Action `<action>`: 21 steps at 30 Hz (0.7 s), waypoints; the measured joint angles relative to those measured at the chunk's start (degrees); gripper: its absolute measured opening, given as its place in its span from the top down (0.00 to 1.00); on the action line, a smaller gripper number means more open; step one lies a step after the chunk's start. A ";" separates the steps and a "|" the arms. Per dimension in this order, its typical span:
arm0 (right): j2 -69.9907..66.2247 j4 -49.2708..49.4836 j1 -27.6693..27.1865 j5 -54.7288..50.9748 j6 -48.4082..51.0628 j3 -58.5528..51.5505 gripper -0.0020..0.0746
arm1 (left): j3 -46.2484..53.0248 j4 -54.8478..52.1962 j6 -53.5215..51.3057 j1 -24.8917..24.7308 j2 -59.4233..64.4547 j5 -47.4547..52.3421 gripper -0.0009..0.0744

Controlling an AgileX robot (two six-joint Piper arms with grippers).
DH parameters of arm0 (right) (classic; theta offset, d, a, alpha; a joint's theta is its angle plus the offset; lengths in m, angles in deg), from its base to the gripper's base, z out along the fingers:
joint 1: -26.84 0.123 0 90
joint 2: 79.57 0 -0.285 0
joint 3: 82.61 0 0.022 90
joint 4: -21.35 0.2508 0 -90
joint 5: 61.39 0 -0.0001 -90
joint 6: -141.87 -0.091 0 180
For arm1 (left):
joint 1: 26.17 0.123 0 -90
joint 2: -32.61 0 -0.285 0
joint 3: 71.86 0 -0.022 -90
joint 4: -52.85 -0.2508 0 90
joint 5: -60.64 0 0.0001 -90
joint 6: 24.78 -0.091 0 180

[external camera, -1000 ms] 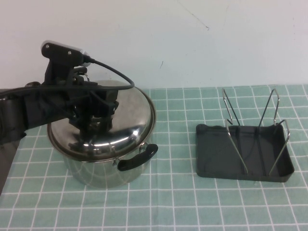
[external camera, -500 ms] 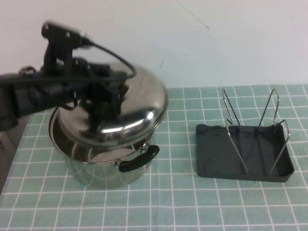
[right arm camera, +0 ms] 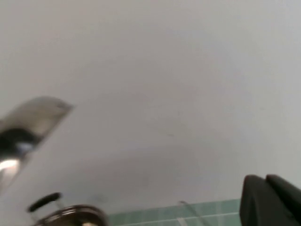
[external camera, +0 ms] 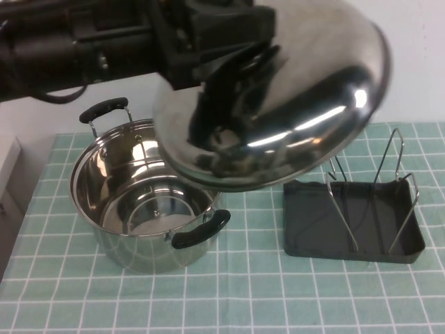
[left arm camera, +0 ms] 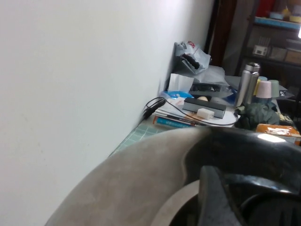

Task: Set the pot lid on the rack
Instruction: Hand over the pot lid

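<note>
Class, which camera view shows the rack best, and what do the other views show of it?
The high view: the whole rack shows there, tray and wire loops, on the table right of the pot, partly below the lid held by the left gripper. The left wrist view shows none of it; the right wrist view at most a faint wire.

Pot lid (external camera: 292, 97) tilted in the air, gripped by the left gripper (external camera: 233, 66), above and between pot (external camera: 142, 202) at left and rack (external camera: 351, 219) at right, both on the checked cloth (external camera: 243, 292). Wall (external camera: 417, 62) behind. Right gripper (right arm camera: 270, 200) well aside, closed.
</note>
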 joint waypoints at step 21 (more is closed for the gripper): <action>-1.70 63.54 0.08 -10.95 38.51 2.61 0.29 | -8.62 -0.45 1.12 -15.33 0.00 -8.98 0.57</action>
